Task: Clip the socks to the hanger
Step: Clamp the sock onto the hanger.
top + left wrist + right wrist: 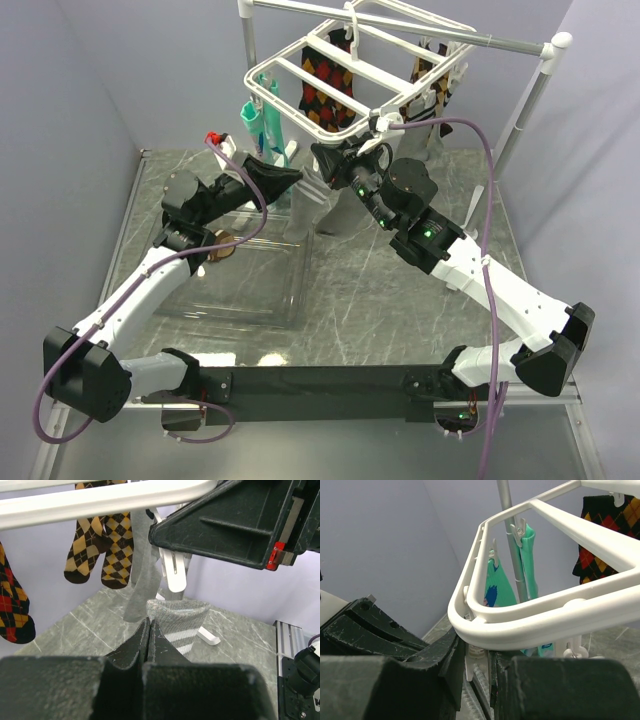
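Note:
My left gripper [285, 178] is shut on the cuff of a grey sock [181, 624] with two white stripes, held up just below the near edge of the white hanger [300, 75]. The sock hangs down from it [300, 215]. A second grey sock [142, 575] hangs from a clip beside it. My right gripper [330, 158] is under the hanger's near corner. In the right wrist view its jaws [479, 652] are closed around a small white clip [476, 656] hanging from the hanger's frame [520, 625]. My left gripper's tips [148, 622] sit just below the right gripper's body [225, 525].
Dark argyle socks [325, 80] and teal patterned socks [265, 125] hang from the hanger. A metal rail with white poles [545, 60] carries it. A clear plastic bin [250, 285] sits on the marble table under my left arm.

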`<state>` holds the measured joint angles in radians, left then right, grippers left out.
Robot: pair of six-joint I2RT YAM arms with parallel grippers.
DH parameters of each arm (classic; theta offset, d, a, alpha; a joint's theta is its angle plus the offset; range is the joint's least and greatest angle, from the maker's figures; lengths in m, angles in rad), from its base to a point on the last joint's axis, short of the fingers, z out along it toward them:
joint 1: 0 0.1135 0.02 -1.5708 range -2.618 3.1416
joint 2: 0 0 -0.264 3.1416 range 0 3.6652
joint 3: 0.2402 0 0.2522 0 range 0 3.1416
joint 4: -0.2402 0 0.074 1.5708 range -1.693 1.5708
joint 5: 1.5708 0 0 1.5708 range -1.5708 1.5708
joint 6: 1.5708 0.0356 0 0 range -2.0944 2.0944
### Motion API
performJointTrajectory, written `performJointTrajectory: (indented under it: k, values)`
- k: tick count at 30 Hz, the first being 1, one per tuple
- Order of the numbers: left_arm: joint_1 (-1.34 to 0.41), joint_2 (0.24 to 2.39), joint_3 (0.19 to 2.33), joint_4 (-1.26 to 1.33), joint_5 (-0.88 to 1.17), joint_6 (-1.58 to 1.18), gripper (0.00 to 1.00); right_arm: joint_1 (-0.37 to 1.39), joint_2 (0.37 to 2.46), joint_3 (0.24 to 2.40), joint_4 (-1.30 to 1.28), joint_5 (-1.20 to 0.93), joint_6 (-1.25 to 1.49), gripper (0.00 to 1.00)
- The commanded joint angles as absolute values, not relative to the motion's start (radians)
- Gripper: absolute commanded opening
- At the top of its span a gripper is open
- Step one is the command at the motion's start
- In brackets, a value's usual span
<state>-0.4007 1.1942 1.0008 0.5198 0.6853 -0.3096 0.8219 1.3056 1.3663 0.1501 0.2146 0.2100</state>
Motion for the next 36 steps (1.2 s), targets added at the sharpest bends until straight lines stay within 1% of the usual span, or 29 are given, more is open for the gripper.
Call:
performJointTrajectory:
  k: [1,36]
  values:
    - [-0.403,1.195,1.06,0.578,0.71,-0.307,0.01,0.819,1.272,1.35,0.178,0.19,0.19,0.0]
    - [-0.402,1.229,1.118,0.658,0.735,-0.367,0.01,0.819,1.243,1.316,0.204,0.146,0.19,0.0]
